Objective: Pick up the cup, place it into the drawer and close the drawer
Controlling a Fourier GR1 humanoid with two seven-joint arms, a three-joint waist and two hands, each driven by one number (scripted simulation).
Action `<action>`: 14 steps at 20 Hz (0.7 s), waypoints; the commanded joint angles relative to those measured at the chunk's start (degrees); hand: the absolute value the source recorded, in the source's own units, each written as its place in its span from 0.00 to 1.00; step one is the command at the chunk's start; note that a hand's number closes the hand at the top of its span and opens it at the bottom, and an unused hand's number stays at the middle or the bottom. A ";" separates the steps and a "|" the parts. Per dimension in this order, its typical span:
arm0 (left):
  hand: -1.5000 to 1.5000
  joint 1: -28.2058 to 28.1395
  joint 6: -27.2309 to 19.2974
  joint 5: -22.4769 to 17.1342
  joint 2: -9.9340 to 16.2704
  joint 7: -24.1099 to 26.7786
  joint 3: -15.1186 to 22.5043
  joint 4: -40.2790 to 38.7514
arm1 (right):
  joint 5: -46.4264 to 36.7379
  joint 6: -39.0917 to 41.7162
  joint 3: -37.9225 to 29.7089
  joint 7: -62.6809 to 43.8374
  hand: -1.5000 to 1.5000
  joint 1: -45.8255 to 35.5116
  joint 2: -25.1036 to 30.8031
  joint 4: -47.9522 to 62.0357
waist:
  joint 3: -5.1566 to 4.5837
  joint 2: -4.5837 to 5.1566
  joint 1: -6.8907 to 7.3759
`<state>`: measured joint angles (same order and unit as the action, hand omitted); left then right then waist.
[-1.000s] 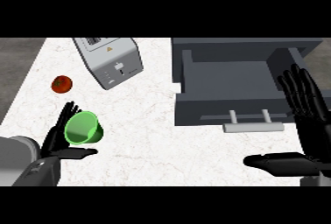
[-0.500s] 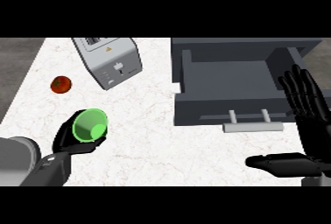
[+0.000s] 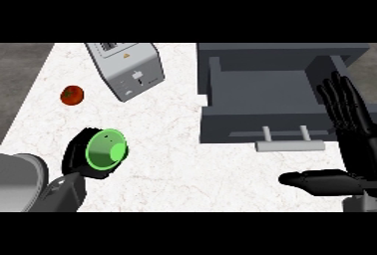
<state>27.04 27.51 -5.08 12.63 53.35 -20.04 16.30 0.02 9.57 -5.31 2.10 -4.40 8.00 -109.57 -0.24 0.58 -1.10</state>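
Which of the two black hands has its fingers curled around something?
The left hand: it curls around the green cup. The right hand is open with straight fingers, beside the grey open drawer.

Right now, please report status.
Left robot hand curled round green cup. Right robot hand open, resting by drawer. Drawer open, empty. Path clear.

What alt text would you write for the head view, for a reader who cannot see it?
The robot's left hand is curled round a green cup at the lower left of a white counter. An open grey drawer lies at the right, beside the open right hand; a toaster and a tomato are behind.
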 commanded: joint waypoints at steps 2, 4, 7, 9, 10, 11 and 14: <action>1.00 -0.88 0.62 -3.78 -0.22 8.81 -4.09 0.80 | 3.22 1.49 -3.18 -3.47 0.00 -2.21 2.78 -1.19 | 0.03 -0.16 0.00; 1.00 -1.45 -0.24 -3.35 0.09 10.81 -3.79 1.89 | -0.39 0.54 1.17 -0.75 0.00 2.00 -0.20 -2.96 | 0.07 -0.23 -0.01; 1.00 0.52 -2.39 -2.96 -2.33 11.28 -2.87 3.91 | 1.82 0.83 -1.95 0.37 0.00 0.47 0.65 -0.06 | 0.14 -0.28 0.19; 1.00 0.63 -0.75 -3.26 -2.01 10.79 -2.50 5.19 | 1.73 0.62 -2.00 -2.79 0.00 -0.69 1.44 -1.52 | 0.13 -0.38 0.33; 1.00 0.33 -0.60 -3.52 -3.36 12.27 -2.43 6.18 | 1.87 1.45 -2.50 0.44 0.00 -0.19 1.59 0.49 | 0.14 -0.33 0.40; 1.00 1.57 -0.50 -4.55 -2.13 9.78 -2.82 8.60 | 2.44 0.91 -3.25 -0.45 0.00 -0.30 1.54 -0.40 | 0.20 -0.60 0.80; 1.00 3.31 -1.75 -3.35 -3.53 5.56 0.23 13.59 | 0.90 0.23 -3.53 0.69 0.00 0.42 1.48 0.56 | 0.30 -0.89 1.39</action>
<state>28.86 21.38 -8.77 10.39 56.02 -21.95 24.93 1.40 10.36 -7.69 1.90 -4.14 9.25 -109.90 -0.06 0.05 -0.43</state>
